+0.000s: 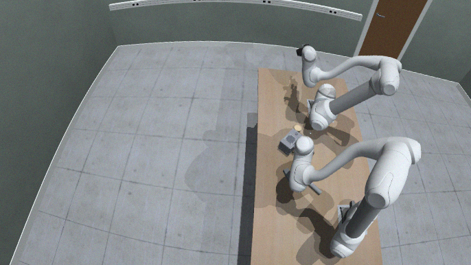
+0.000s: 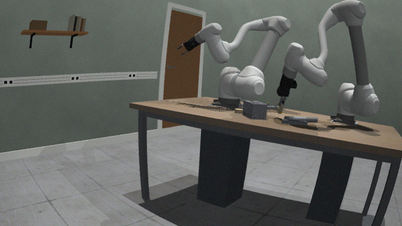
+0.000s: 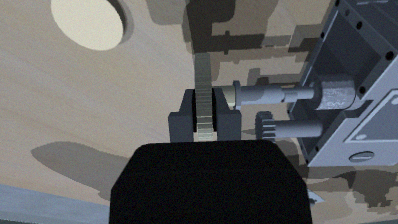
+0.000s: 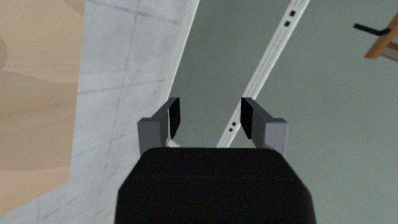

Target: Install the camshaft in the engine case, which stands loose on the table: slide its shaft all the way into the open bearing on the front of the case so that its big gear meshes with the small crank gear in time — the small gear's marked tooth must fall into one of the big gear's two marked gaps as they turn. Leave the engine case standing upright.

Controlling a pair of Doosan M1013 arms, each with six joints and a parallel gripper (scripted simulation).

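Note:
The engine case (image 1: 288,141) (image 2: 254,110) (image 3: 382,150) stands upright on the table. My left gripper (image 2: 282,105) (image 3: 203,101) is shut on the camshaft's big gear (image 3: 203,75), beside the case's front. The camshaft's stepped shaft (image 3: 260,95) points at the bearing (image 3: 336,93); its thin end is at the bearing's mouth, and whether it is inside I cannot tell. The small crank gear (image 3: 265,126) sits beside the shaft, between big gear and case, clear of the big gear. The tooth marks cannot be made out. My right gripper (image 2: 180,51) (image 4: 210,110) is open and empty, raised high.
A pale round disc (image 1: 297,128) (image 3: 87,22) lies on the table near the case. A grey bar-like part (image 1: 315,188) (image 2: 302,121) lies under the left arm. The right arm's base (image 2: 227,102) stands behind the case.

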